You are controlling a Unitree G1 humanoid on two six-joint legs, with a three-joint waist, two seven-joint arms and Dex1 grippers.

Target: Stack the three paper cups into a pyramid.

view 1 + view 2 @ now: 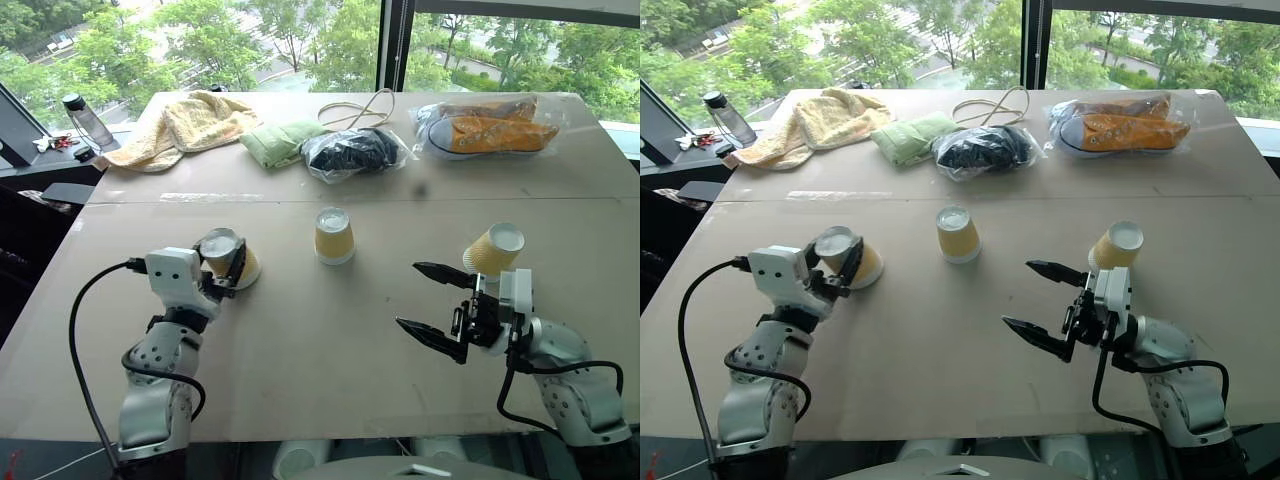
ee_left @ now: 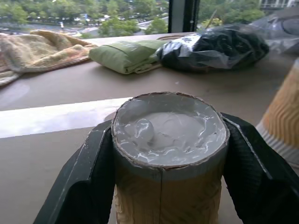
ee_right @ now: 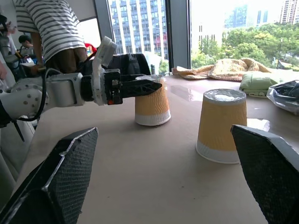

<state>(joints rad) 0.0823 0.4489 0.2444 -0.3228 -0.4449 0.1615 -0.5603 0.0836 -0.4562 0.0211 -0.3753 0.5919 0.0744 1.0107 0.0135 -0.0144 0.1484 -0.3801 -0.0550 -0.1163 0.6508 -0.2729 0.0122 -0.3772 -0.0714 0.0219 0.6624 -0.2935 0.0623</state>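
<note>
Cups are standing upside down on the table, white bases up, which suits stacking them as a pyramid. The left pincer is pinching the left cup by its sides near the base, probably to carry it toward the middle cup. The right pincer is hanging spread wide and empty, near the right cup but not touching it, seemingly waiting its turn. The three cups are sitting well apart in a loose row, none stacked. At the far edge of the pale table a towel, green cloth and bagged shoes are lying beneath a window with trees beyond it.
</note>
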